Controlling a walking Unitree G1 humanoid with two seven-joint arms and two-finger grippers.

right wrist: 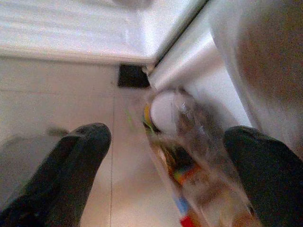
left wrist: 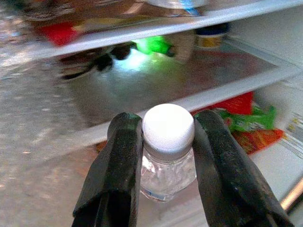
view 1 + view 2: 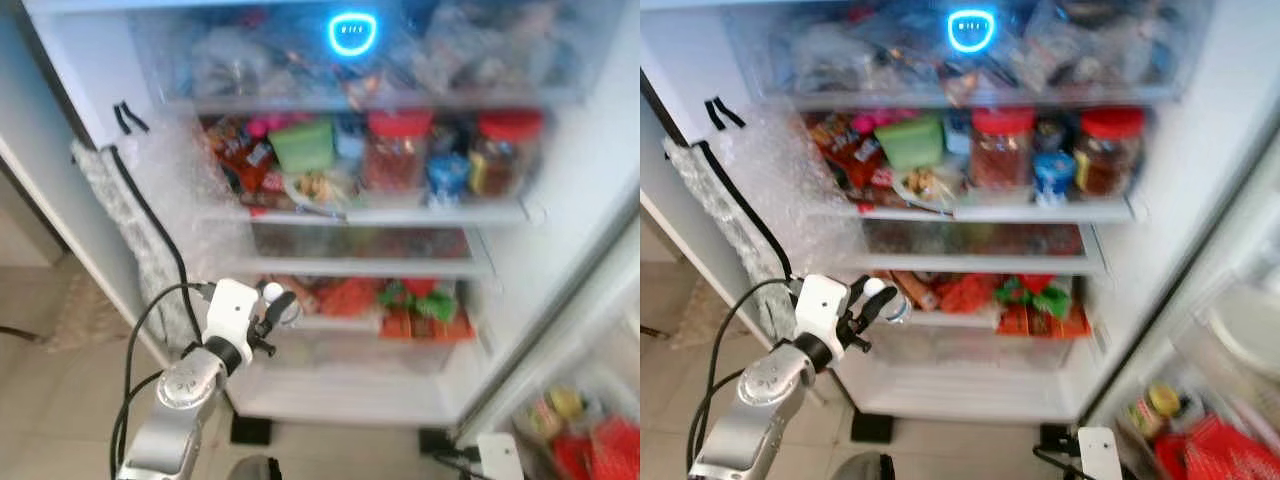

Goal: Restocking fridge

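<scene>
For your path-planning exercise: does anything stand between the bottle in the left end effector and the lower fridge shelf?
Partly. The left end effector grips the white-capped bottle at the shelf's left end. Red and green packets crowd the shelf's middle and right; the near left edge looks open.

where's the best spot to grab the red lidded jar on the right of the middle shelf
Grip the right red-lidded jar round its glass body just under the lid, coming straight in from the open front of the fridge. It stands upright at the shelf's front edge, with a blue-topped tub close on its left. The left tool is shut on a small bottle.
</scene>
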